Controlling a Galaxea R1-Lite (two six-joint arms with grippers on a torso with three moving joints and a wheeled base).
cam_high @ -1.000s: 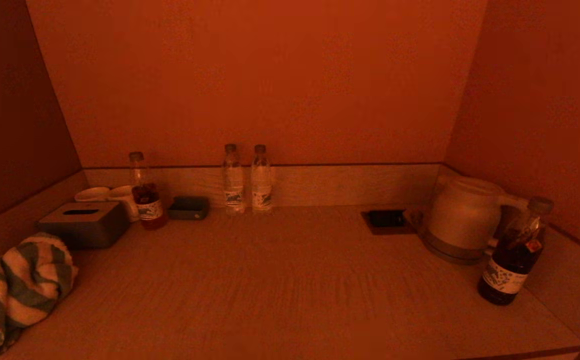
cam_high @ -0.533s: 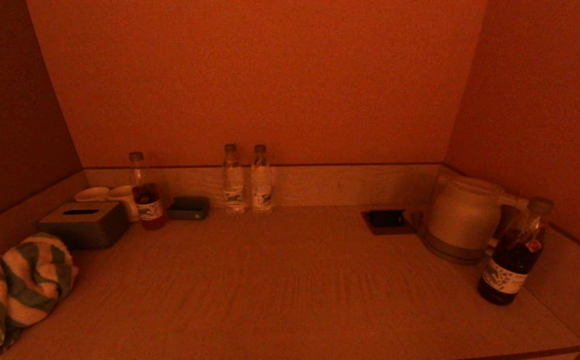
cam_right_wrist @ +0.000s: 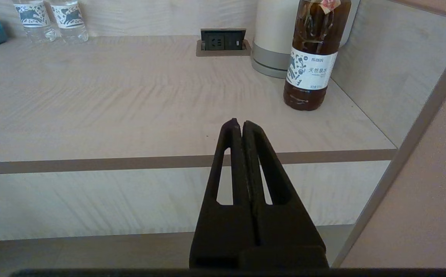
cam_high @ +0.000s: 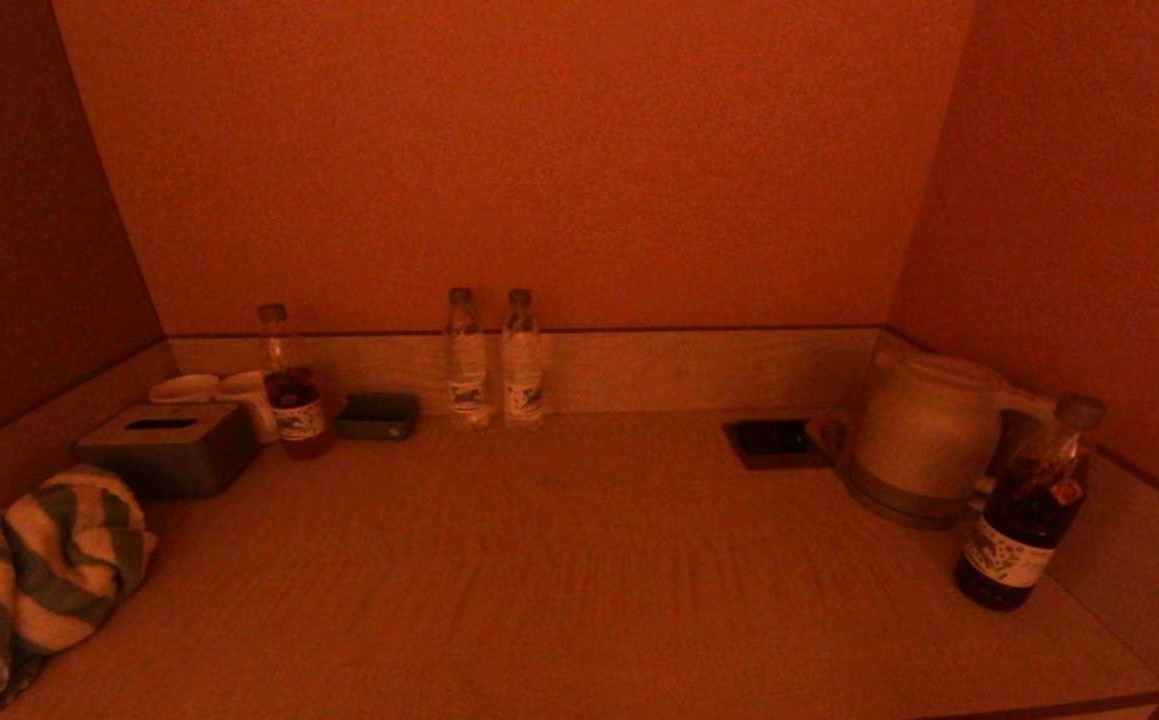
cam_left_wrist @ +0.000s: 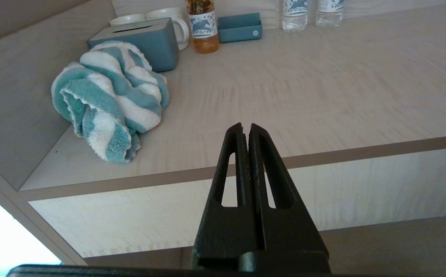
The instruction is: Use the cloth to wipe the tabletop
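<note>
A crumpled teal-and-white striped cloth [cam_high: 34, 580] lies on the light wood tabletop [cam_high: 559, 570] at its near left, by the side wall; it also shows in the left wrist view [cam_left_wrist: 107, 100]. My left gripper [cam_left_wrist: 245, 127] is shut and empty, held in front of the tabletop's front edge, off to the cloth's right. My right gripper [cam_right_wrist: 238, 123] is shut and empty, also in front of the front edge, near the right side. Neither gripper shows in the head view.
A tissue box [cam_high: 169, 445], cups [cam_high: 214, 390], a tea bottle [cam_high: 291, 390] and a small tray [cam_high: 377, 415] stand at the back left. Two water bottles [cam_high: 494, 360] stand at the back wall. A socket [cam_high: 771, 440], kettle [cam_high: 924, 430] and dark bottle [cam_high: 1024, 510] stand at the right.
</note>
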